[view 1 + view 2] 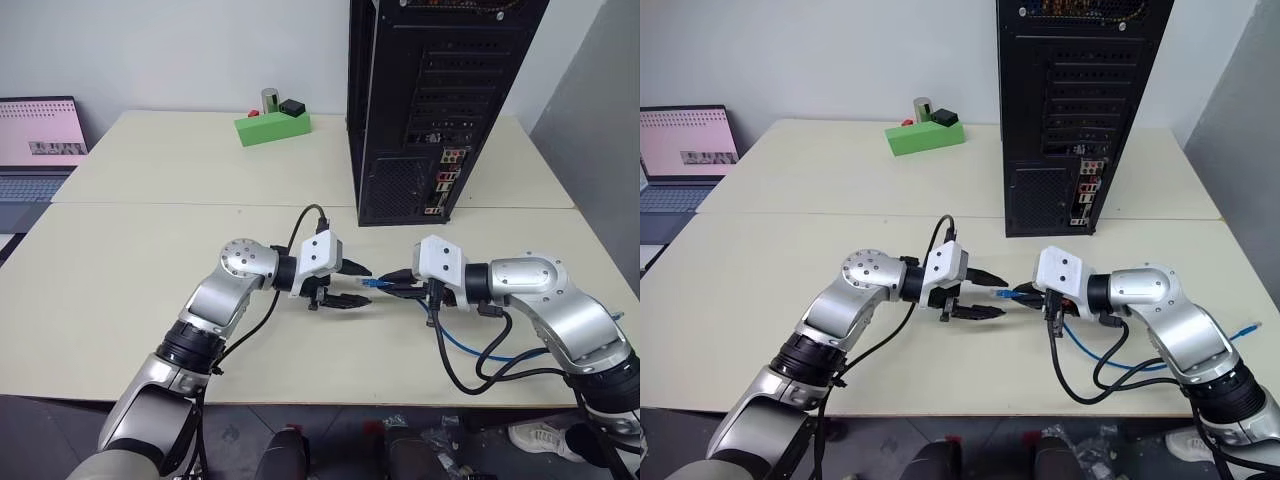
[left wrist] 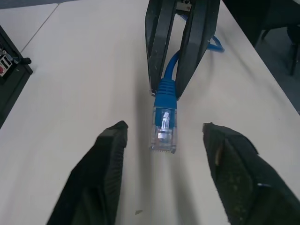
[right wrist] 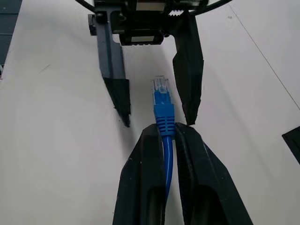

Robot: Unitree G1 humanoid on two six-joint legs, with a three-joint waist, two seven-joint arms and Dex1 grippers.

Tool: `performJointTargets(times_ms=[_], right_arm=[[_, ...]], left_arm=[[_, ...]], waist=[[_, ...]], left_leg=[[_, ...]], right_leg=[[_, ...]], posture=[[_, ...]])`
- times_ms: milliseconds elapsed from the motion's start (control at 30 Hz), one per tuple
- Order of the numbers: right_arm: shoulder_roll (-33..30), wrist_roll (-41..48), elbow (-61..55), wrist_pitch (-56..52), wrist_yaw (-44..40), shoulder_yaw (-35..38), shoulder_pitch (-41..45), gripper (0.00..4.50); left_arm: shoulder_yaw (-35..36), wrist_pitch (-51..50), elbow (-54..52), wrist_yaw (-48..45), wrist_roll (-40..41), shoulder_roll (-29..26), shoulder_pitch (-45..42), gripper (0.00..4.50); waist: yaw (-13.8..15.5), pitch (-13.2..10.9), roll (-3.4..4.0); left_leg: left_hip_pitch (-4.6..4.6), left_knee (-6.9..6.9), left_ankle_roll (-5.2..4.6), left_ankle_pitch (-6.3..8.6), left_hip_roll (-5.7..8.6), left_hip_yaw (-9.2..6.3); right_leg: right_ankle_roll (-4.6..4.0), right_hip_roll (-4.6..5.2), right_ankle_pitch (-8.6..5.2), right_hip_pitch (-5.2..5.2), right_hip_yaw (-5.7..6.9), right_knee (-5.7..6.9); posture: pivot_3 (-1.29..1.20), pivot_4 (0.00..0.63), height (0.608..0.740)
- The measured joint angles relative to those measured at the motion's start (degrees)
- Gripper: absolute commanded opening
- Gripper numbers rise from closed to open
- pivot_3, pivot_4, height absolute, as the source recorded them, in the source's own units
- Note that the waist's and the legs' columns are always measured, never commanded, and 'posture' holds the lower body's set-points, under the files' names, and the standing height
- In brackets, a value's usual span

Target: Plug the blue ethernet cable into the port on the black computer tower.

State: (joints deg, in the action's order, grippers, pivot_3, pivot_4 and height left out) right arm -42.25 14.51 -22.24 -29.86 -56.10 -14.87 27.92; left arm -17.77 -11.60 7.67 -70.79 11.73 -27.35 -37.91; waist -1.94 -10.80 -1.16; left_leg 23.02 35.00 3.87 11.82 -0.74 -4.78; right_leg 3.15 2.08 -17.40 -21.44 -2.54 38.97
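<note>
Pinching thin blue ethernet cable (image 3: 164,123) behind its plug, right gripper (image 3: 165,136) clamped; left gripper (image 2: 164,140) apart around clear plug; light, floppy, tough; black metal computer tower (image 1: 440,100) at 1 o'clock.

The ethernet cable (image 2: 165,89) is bright blue with a clear, colourless plug tip, and it lies between the black fingers of the right end effector (image 3: 165,131) and the left end effector (image 2: 164,140), both on silver arms with white wrist housings. The computer tower (image 1: 420,100) is black, with a fine mesh grille and small red, green and blue sockets at its rear. The surface (image 1: 150,260) is pale cream, carrying a bright green block (image 1: 272,127) topped by small black, silver and red pieces, while a laptop (image 1: 38,140) shows a pink-and-white screen.
</note>
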Motion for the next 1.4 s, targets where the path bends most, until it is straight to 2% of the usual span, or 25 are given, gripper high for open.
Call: performJointTargets(times_ms=[67, 167, 267, 933, 1000, 1033, 1167, 1400], right_arm=[[0.0, 0.0, -0.1, -0.1, 0.0, -0.1, 0.0, 0.07], [0.0, -0.1, -0.1, -0.1, 0.0, -0.4, 0.0, 0.07], [-0.1, -0.6, -0.1, -0.2, 0.0, -0.4, 0.1, 0.07], [-0.2, -2.7, 0.0, 0.4, -1.1, -0.9, 0.2, 0.06], [-0.2, -3.0, 0.0, 0.4, -1.1, -0.9, 0.2, 0.06], [-0.2, -3.0, 0.0, 0.4, -1.1, -0.9, 0.2, 0.06], [-0.2, -3.0, 0.0, 0.4, -1.3, -0.9, 0.2, 0.06], [-0.2, -3.0, 0.0, 0.4, -1.3, -0.9, 0.2, 0.06]], left_arm=[[0.0, 0.7, 0.1, -0.1, -0.2, 0.1, -0.1, 1.54], [0.0, 1.0, 0.5, -0.2, -0.4, 0.4, -0.1, 0.82], [-0.2, 1.3, 0.9, -0.9, -0.5, 0.6, -0.1, 0.31], [-0.4, 3.3, 1.4, -0.2, -1.6, 1.3, 0.6, 0.29], [-0.4, 2.8, 1.5, -0.1, -1.4, 1.3, 0.6, 0.99], [-0.2, 2.1, 1.5, 0.0, -1.1, 1.4, 0.5, 1.09], [0.5, 2.0, 1.5, 1.0, -0.6, 1.4, 0.5, 1.96], [0.9, 2.1, 1.2, 1.0, -0.4, 1.4, 0.5, 2.01]], waist=[[0.0, 0.0, 0.00], [0.0, 0.0, 0.00], [0.0, 0.0, 0.00], [0.0, 0.0, 0.00], [0.0, 0.0, 0.00], [0.0, 0.0, 0.00], [0.0, 0.0, 0.00], [0.0, 0.0, 0.00]], left_leg=[[0.00, 0.00, 0.00, 0.00, 0.00, 0.00], [0.00, 0.00, 0.00, 0.00, 0.00, 0.00], [0.00, 0.00, 0.00, 0.00, 0.00, 0.00], [0.00, 0.00, 0.00, 0.00, 0.00, -0.01], [-0.01, 0.00, 0.00, 0.00, 0.00, -0.01], [0.00, 0.00, 0.00, 0.00, 0.00, -0.01], [0.00, 0.01, 0.00, 0.00, 0.00, -0.01], [0.00, 0.01, 0.00, 0.00, 0.00, -0.01]], right_leg=[[0.00, 0.00, 0.00, 0.00, 0.00, 0.00], [0.00, 0.00, 0.00, 0.00, 0.00, 0.00], [0.00, 0.00, 0.00, 0.00, 0.00, 0.00], [0.00, 0.00, 0.00, 0.00, 0.00, 0.00], [0.00, 0.00, 0.00, 0.00, 0.00, 0.00], [0.00, 0.00, 0.00, 0.00, 0.01, 0.01], [0.00, 0.00, 0.00, 0.00, 0.01, 0.00], [0.00, 0.00, 0.00, 0.00, 0.01, 0.00]], posture=[[0.00, 0.150, 0.740], [0.00, 0.150, 0.740], [0.00, 0.150, 0.740], [0.00, 0.150, 0.740], [0.00, 0.150, 0.740], [0.00, 0.150, 0.740], [0.00, 0.150, 0.740], [0.00, 0.150, 0.740]])
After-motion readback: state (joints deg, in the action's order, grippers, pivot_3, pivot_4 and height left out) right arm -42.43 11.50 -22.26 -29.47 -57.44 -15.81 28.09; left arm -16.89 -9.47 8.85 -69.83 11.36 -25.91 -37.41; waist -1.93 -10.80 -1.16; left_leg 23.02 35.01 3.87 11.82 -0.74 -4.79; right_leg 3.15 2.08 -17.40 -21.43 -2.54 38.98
